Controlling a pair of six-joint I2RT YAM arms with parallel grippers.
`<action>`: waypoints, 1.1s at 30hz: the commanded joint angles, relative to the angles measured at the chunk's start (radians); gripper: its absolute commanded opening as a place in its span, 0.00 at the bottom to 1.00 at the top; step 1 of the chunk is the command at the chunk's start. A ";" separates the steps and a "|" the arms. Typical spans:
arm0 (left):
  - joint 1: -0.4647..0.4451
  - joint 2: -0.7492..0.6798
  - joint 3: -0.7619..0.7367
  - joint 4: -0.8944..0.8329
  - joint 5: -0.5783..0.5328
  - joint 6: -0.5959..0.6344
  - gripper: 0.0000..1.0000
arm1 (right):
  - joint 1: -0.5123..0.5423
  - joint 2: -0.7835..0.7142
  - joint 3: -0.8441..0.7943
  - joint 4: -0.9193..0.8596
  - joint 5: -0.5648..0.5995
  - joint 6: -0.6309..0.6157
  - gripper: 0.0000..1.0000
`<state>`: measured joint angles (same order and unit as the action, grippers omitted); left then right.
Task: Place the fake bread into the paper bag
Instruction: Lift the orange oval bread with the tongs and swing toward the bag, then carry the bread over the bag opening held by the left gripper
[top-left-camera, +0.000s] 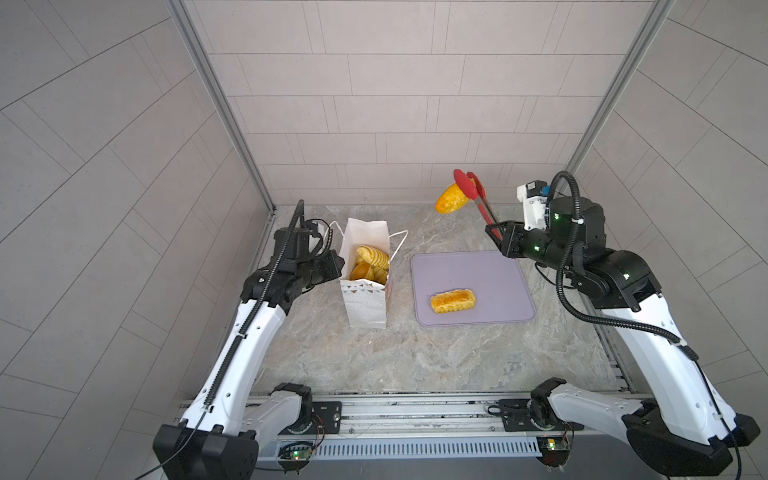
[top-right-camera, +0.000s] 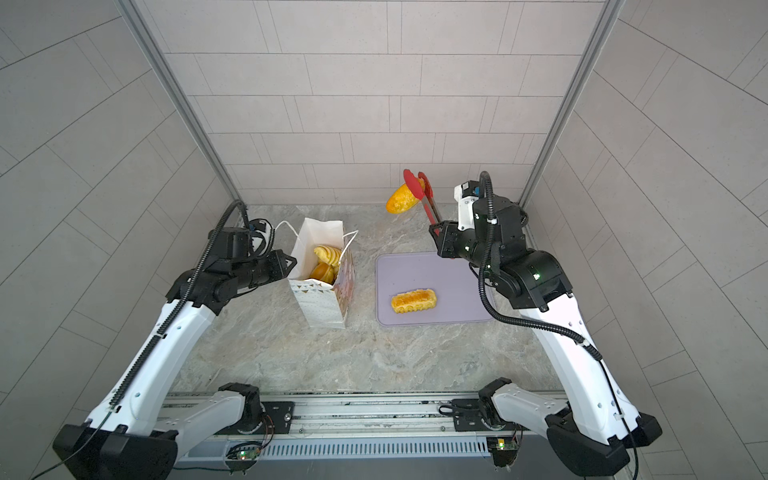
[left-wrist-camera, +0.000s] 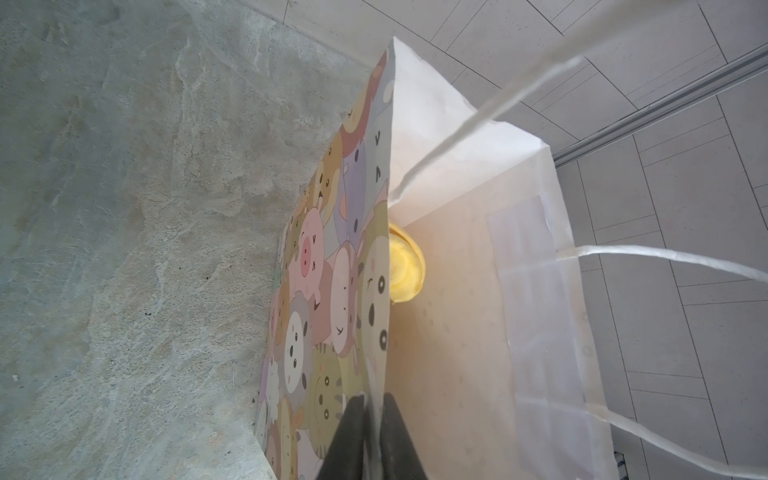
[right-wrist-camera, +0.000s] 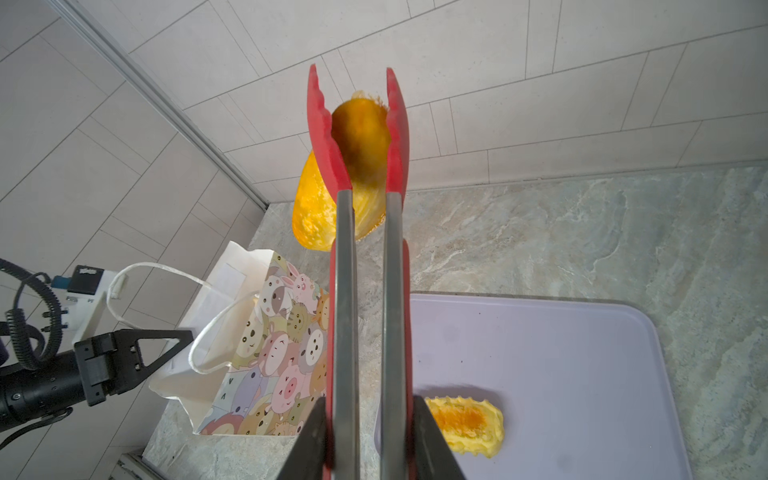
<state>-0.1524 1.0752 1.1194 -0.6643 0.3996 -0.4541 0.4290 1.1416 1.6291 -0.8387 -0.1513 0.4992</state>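
Note:
The white paper bag (top-left-camera: 365, 303) (top-right-camera: 322, 305) stands open at the left with several pieces of fake bread (top-left-camera: 371, 262) (top-right-camera: 327, 261) inside. My left gripper (left-wrist-camera: 374, 415) (top-left-camera: 338, 264) is shut on the bag's rim (left-wrist-camera: 457, 332), pinching the paper wall. My right gripper (right-wrist-camera: 370, 403) (top-left-camera: 496, 232) is shut on red tongs (right-wrist-camera: 347, 291) (top-left-camera: 478, 195). The tongs clamp a golden loaf (right-wrist-camera: 359, 137) (top-left-camera: 449, 200) (top-right-camera: 400, 200) high above the table's back. Another ridged loaf (top-left-camera: 453, 301) (right-wrist-camera: 469, 424) lies on the lilac tray (top-left-camera: 498, 282) (right-wrist-camera: 540, 365).
Tiled walls close in the marble table at the back and on both sides. The tray sits right of the bag with a narrow strip of table between them. The bag's cord handles (right-wrist-camera: 208, 316) stick up around its mouth.

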 joint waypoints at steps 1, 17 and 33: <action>0.006 -0.014 0.016 -0.029 -0.002 -0.001 0.14 | 0.045 0.015 0.053 0.025 0.033 -0.035 0.28; 0.006 -0.012 0.014 -0.027 -0.002 -0.005 0.14 | 0.386 0.203 0.266 -0.061 0.169 -0.180 0.28; 0.006 -0.016 0.010 -0.024 -0.002 -0.006 0.14 | 0.517 0.346 0.368 -0.208 0.246 -0.266 0.27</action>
<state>-0.1524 1.0748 1.1194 -0.6666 0.3996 -0.4561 0.9382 1.4940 1.9713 -1.0378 0.0540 0.2588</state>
